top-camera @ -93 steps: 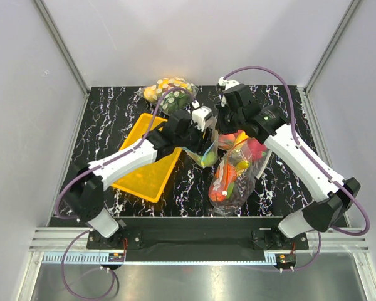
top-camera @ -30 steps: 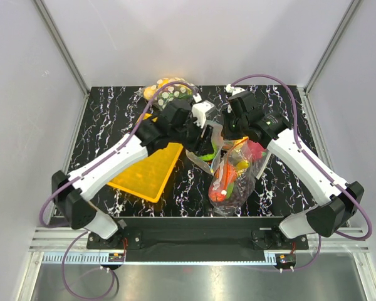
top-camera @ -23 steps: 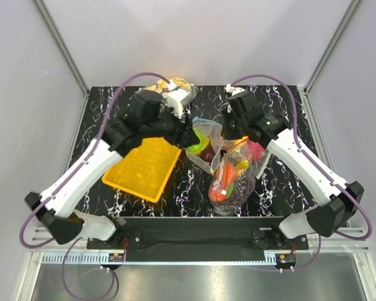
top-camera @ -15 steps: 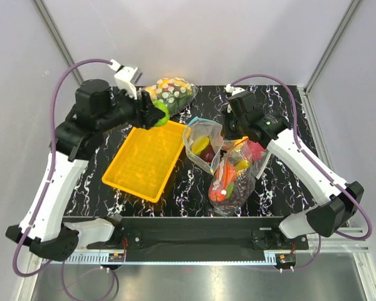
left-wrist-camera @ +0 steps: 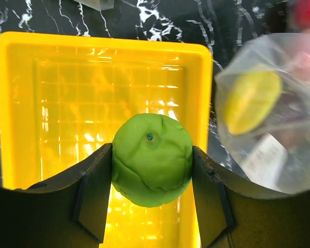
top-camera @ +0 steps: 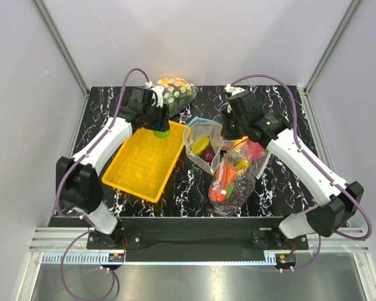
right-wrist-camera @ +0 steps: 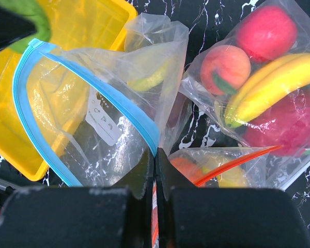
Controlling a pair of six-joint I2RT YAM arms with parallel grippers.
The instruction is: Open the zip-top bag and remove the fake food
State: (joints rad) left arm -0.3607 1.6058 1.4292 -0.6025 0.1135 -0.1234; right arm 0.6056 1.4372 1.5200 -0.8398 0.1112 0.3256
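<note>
Currently left gripper (left-wrist-camera: 152,173) pinches green ball (left-wrist-camera: 151,155) above tray (left-wrist-camera: 103,42) far edge; right gripper (right-wrist-camera: 155,165) pinches bag (right-wrist-camera: 93,108) rim, mouth gaping.

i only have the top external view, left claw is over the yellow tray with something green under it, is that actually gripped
observer: Yes. The left wrist view shows the green ball clamped in the left claw, over the grid floor of the yellow tray.
operator: ok and where does the right claw have the bag
observer: The right wrist view shows the right claw shut on the blue zip strip of the zip-top bag, at one corner of the mouth, which gapes open.
</note>
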